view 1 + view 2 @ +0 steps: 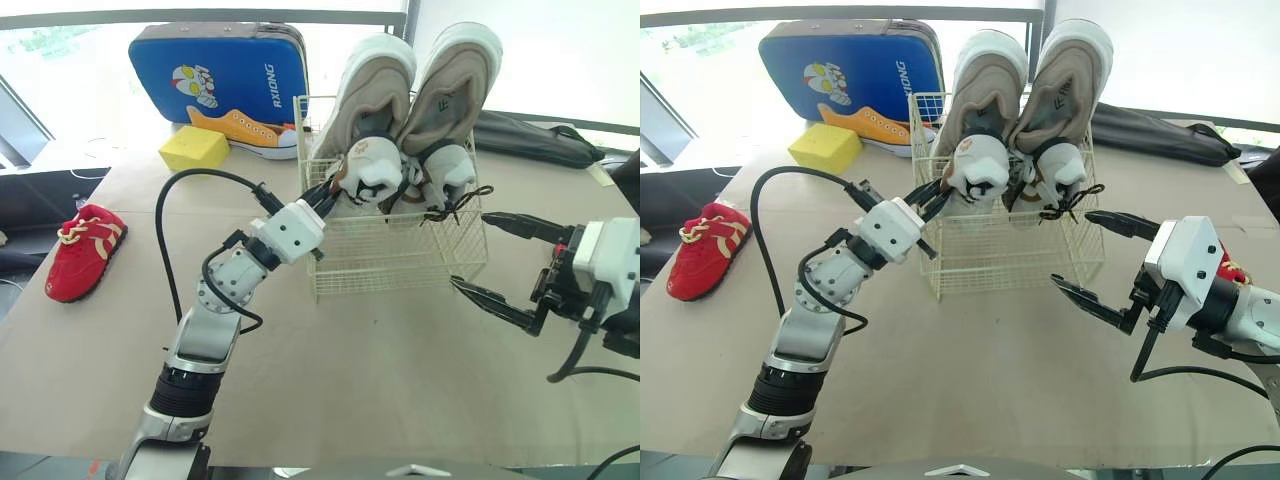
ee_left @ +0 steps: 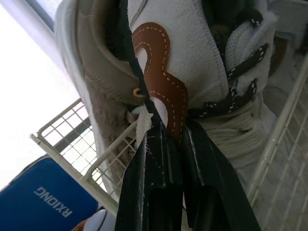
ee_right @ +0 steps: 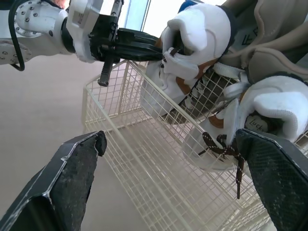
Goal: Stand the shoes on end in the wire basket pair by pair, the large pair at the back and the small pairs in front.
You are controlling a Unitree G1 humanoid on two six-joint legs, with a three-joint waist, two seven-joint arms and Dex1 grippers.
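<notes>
Basket (image 1: 400, 272) is holding the big beige pair (image 1: 375, 85) at the back and the small white pair (image 1: 450, 170) in front. The left gripper (image 1: 332, 188) is pinching one white shoe (image 1: 372, 170) with closed jaws; the right gripper (image 1: 470, 250) is hanging wide open beside the basket.

head pair: high, forward-down | wrists: close, both on basket (image 3: 120, 131)

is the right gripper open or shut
Open: the right gripper has its black fingers wide apart beside the cream wire basket, holding nothing.
</notes>
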